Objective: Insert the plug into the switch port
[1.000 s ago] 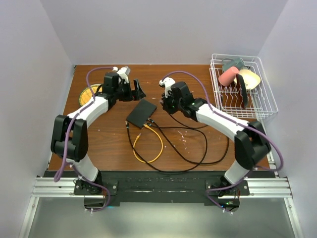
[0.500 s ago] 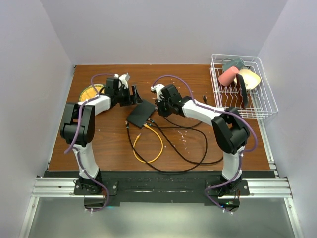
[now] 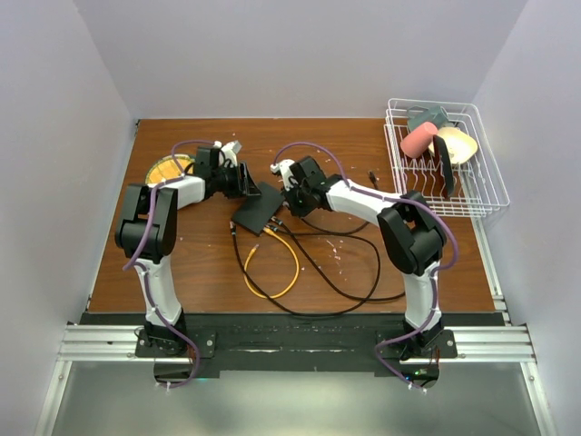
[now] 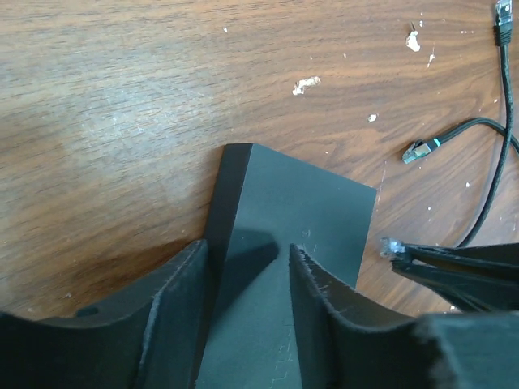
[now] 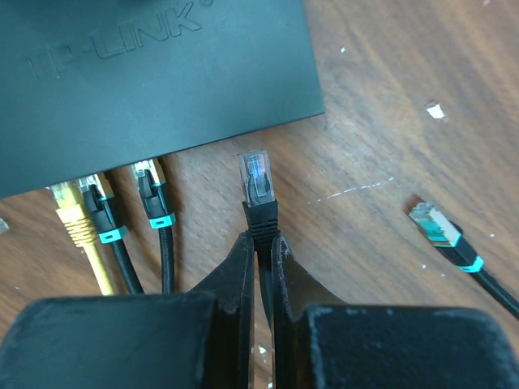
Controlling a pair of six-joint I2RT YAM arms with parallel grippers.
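From above, the left tool [image 3: 247, 182] and right tool [image 3: 289, 189] are meeting at the dark box [image 3: 257, 207] mid-worktop [image 3: 363, 145].

In the left wrist view, the left tool is sitting half open over the box, holding nothing.

In the right wrist view, the right tool is pinching the plug [image 5: 258, 180] by its stiff black tail. The plug is just beside the edge with the switch port [image 5: 247, 126], right of three cables [image 5: 154, 219]. The clear tip is probably light and breakable. Open room is lying to its right.

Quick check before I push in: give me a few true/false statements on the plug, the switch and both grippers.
1. The right gripper pinches a black lead just behind its plug. True.
2. That plug is seated in the switch. False: it stops short of the port edge, with bare table between.
3. Three cables are already plugged in. True: a yellow cable and two black cables.
4. The left gripper is clear of the switch. False: it is over the switch's corner, jaws apart.
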